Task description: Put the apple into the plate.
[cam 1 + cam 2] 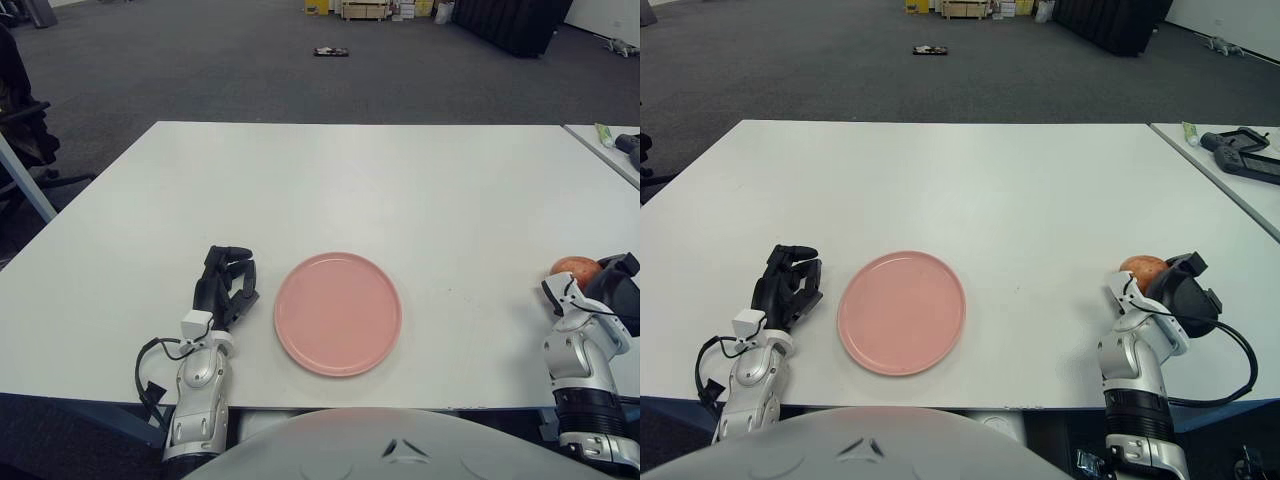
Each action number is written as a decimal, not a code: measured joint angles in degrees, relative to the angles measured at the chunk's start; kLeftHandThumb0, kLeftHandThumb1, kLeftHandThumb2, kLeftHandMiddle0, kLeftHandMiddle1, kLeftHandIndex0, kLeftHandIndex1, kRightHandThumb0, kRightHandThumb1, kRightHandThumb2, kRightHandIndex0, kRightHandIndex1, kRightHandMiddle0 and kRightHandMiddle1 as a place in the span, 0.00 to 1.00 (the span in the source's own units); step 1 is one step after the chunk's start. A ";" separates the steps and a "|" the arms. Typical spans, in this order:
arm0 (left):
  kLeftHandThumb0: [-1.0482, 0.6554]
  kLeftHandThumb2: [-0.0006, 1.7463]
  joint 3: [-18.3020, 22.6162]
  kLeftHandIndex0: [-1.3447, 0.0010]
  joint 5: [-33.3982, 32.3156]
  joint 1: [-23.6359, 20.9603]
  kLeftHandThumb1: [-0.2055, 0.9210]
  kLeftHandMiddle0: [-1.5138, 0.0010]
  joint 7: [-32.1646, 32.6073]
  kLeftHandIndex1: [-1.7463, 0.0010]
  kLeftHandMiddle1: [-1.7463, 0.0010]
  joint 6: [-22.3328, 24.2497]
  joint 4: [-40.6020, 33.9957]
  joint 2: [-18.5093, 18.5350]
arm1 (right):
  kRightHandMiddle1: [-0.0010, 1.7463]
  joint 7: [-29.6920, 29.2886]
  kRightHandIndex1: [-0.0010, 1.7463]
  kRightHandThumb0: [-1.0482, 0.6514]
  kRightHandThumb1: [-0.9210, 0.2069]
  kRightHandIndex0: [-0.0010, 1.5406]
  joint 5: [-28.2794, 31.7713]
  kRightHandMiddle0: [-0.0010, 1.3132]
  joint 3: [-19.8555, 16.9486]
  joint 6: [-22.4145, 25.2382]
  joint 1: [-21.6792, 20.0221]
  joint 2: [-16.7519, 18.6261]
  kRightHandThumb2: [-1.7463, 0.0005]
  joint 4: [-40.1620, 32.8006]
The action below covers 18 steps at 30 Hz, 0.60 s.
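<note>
Right robot hand (pixel 1175 292): you have it at the near right corner of the tabletop, forearm rising from the front edge, its dark fingers wrapped on the apple.
Apple (pixel 1143 271): reddish-orange, it shows just behind and to the left of your right robot hand, held by it near the right edge of the tabletop; you cannot tell whether it is touching the surface. It is well apart from the plate.
Left robot hand (pixel 225 285): your idle one, just to the left of the plate, dark fingers curled loosely and holding nothing; a black cable loops beside its wrist at the front edge.
Plate (pixel 338 313): pink, round, lying flat on the near middle of the tabletop, between your two robot hands and closer to the left one; nothing is on it.
Tabletop (pixel 380 190): white, stretching bare beyond the plate to its far edge.
Second table (pixel 1230 160): at your far right, carrying a dark device.
Floor (pixel 250 70): grey carpet beyond, with a small dark object lying on it and boxes further back.
</note>
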 measured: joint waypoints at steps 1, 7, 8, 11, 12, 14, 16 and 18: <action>0.41 0.37 0.00 0.82 0.00 0.00 0.93 0.66 0.00 0.00 0.21 -0.08 0.05 0.00 | 1.00 0.00 1.00 0.33 0.55 0.66 0.06 0.47 -0.03 0.00 0.00 -0.08 0.24 0.02; 0.41 0.37 0.00 0.82 0.00 0.00 0.93 0.65 0.00 0.00 0.20 -0.42 0.25 0.01 | 1.00 -0.32 1.00 0.33 0.56 0.70 0.98 0.48 -0.52 -0.67 -0.01 -0.36 0.23 0.12; 0.41 0.37 0.01 0.82 0.01 0.00 0.93 0.65 0.00 0.00 0.20 -0.42 0.25 0.01 | 1.00 -0.47 1.00 0.33 0.56 0.71 1.34 0.48 -0.68 -0.93 -0.01 -0.37 0.23 0.13; 0.41 0.37 0.01 0.82 0.01 0.00 0.93 0.65 0.01 0.00 0.20 -0.26 0.20 0.00 | 1.00 -1.02 1.00 0.33 0.56 0.72 2.20 0.48 -0.93 -1.69 0.02 -0.36 0.23 0.14; 0.41 0.37 0.01 0.82 0.01 -0.01 0.93 0.65 0.01 0.00 0.21 -0.22 0.19 0.00 | 1.00 -1.13 1.00 0.33 0.57 0.73 2.35 0.48 -0.96 -1.89 0.03 -0.36 0.22 0.14; 0.41 0.37 0.02 0.82 0.01 -0.02 0.93 0.65 0.01 0.00 0.22 -0.23 0.19 -0.03 | 1.00 -1.38 1.00 0.33 0.57 0.73 2.64 0.48 -1.01 -2.27 0.03 -0.36 0.22 0.14; 0.41 0.37 0.04 0.82 -0.01 -0.03 0.93 0.64 0.01 0.00 0.22 -0.47 0.29 -0.10 | 1.00 -1.82 1.00 0.33 0.56 0.74 2.86 0.48 -1.08 -2.59 0.03 -0.34 0.22 0.13; 0.41 0.38 0.07 0.81 -0.25 -0.05 0.92 0.63 0.00 0.00 0.22 -1.01 0.57 -0.20 | 1.00 -2.39 1.00 0.33 0.56 0.75 2.93 0.48 -1.25 -2.80 0.03 -0.26 0.23 0.02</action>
